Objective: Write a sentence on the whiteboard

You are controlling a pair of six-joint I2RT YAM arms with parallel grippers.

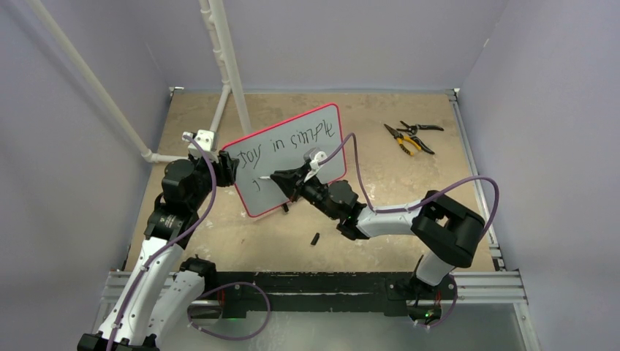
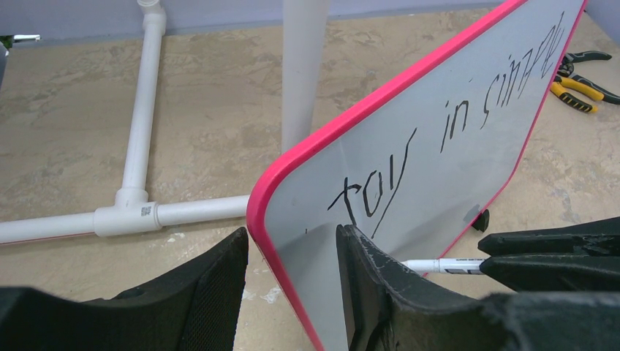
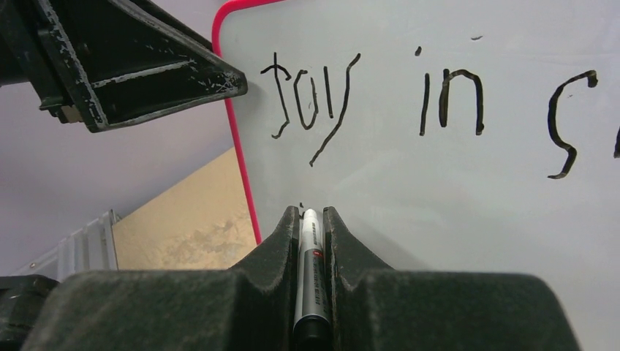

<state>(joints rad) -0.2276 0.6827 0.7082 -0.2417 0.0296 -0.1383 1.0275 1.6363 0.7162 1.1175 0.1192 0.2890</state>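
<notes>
Right end effector [image 3: 312, 219], bottom centre, clamped on marker [image 3: 311, 252], tip at whiteboard [image 3: 453, 190] beneath sentence [image 3: 439, 95], placed for second line; left end effector [image 2: 290, 248] pinches its left edge, steadying it.

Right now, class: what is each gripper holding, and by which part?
Left gripper: the whiteboard, by its left edge. Right gripper: the marker, by its barrel.

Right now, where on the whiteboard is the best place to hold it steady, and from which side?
Its left edge, approached from the left. The whiteboard stands tilted as a thin flat panel, so one finger goes on the face, one behind, as the left gripper has it. That spot keeps clear of the sentence and the marker in the right gripper.
</notes>
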